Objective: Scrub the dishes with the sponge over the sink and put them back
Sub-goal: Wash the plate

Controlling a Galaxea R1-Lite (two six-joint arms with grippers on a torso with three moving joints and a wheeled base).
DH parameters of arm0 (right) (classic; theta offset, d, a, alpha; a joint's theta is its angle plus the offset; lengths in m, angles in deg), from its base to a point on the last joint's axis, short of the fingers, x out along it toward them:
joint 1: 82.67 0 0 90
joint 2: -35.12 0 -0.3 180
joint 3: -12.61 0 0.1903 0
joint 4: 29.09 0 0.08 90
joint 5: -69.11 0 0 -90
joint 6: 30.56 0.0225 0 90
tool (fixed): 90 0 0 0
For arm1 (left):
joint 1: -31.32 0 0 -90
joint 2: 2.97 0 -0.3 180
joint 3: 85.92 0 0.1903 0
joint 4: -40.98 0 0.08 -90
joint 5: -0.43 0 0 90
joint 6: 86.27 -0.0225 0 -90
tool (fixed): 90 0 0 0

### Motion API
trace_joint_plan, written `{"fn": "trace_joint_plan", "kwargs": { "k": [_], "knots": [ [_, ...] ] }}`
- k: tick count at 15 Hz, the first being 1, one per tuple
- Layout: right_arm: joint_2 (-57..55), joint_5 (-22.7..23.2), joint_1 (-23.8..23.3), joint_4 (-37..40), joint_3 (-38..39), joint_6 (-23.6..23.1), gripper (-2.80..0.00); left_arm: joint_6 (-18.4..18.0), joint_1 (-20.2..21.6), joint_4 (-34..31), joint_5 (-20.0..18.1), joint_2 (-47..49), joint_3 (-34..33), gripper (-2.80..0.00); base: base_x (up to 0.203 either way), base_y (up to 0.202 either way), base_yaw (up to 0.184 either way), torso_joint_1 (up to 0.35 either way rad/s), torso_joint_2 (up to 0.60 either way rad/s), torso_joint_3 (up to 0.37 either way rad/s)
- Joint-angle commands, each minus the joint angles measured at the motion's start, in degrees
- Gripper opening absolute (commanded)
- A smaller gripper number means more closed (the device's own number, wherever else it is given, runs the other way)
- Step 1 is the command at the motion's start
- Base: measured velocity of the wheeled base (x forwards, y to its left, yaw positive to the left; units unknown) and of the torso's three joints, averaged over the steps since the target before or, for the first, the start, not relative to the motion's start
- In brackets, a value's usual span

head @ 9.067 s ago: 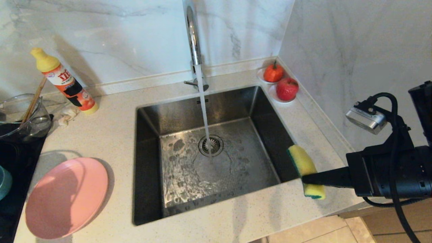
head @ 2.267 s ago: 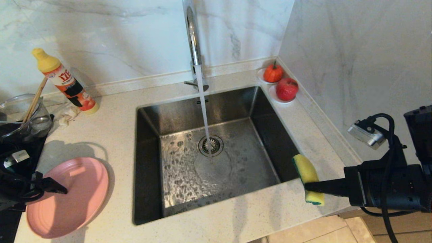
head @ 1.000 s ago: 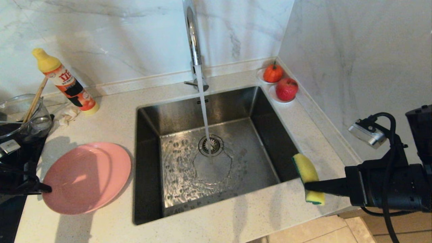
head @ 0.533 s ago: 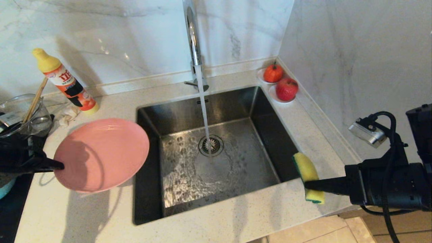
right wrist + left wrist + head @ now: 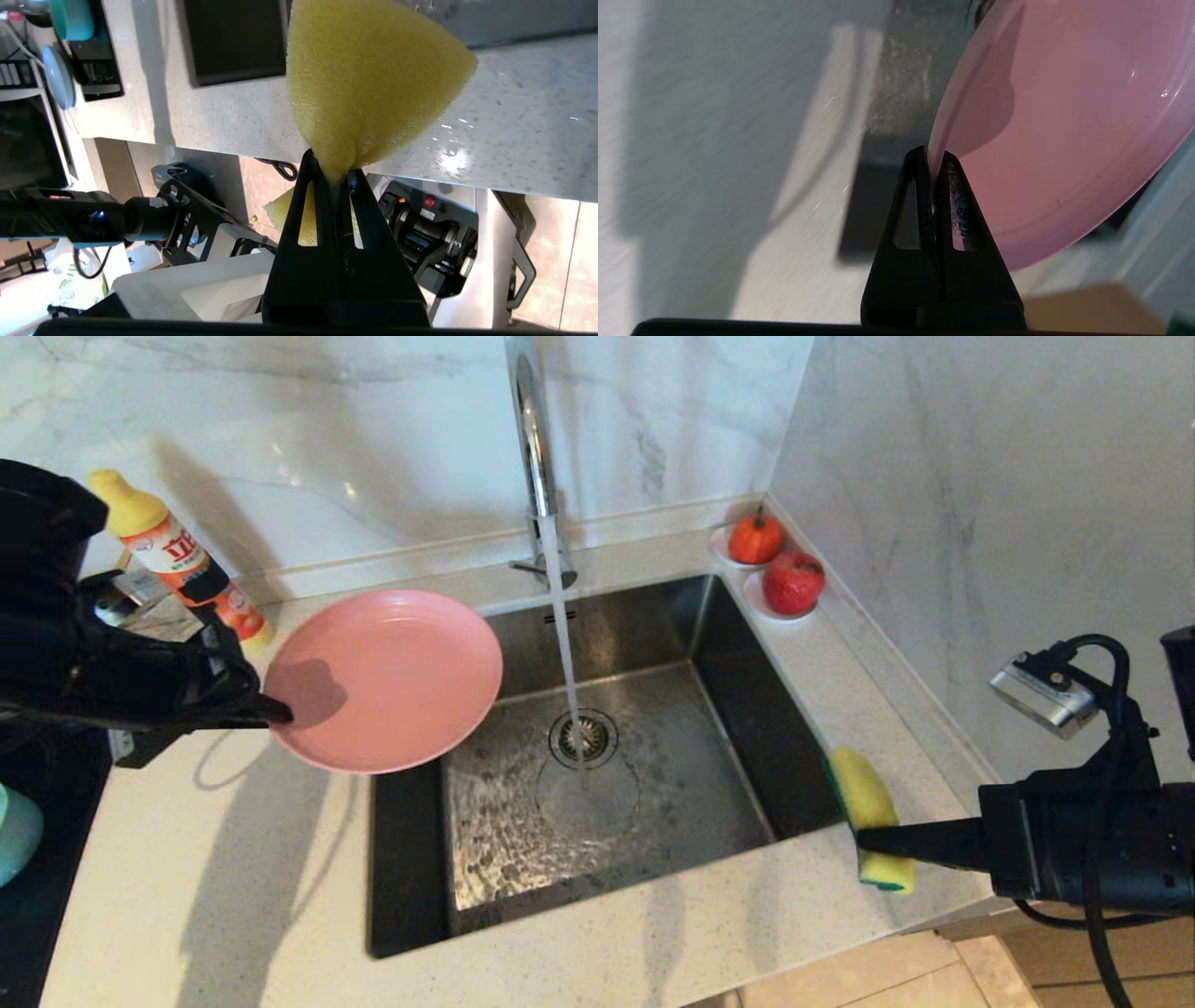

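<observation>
So we've got the left gripper with its jaws clamped on the rim of the pink plate, holding it up over the sink's left edge. Right gripper pinches the sponge over the counter by the sink's right edge. Tap running.

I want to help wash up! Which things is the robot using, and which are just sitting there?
Using: pink plate in left gripper; sponge in right gripper; sink.
Sitting there: soap bottle, two red fruits.
</observation>
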Motion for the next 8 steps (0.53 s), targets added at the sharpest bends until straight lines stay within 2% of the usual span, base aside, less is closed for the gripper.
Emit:
{"fn": "trace_joint_plan", "kwargs": {
  "k": [1,4,7,8],
  "knots": [
    [-0.5,0.6,-0.3,0.0,0.3,0.2,-2.80,3.6,-4.0,4.5,2.6,4.9,-0.1,-2.80,0.000,0.000,0.000,0.000,0.00,0.000],
    [-1.4,1.0,-1.0,0.0,0.4,0.1,-2.80,6.2,-7.8,6.9,4.2,8.2,0.3,-2.80,0.000,0.000,0.000,0.000,0.00,0.000],
    [-1.7,1.0,-1.6,-0.9,0.4,0.1,-2.80,10.6,-13.0,11.0,10.3,13.3,0.4,-2.80,0.000,0.000,0.000,0.000,0.00,0.000],
    [-1.5,0.9,-1.7,-1.3,0.4,0.1,-2.80,11.8,-14.1,12.5,11.2,14.3,0.4,-2.80,0.000,0.000,0.000,0.000,0.00,0.000]
  ]
}}
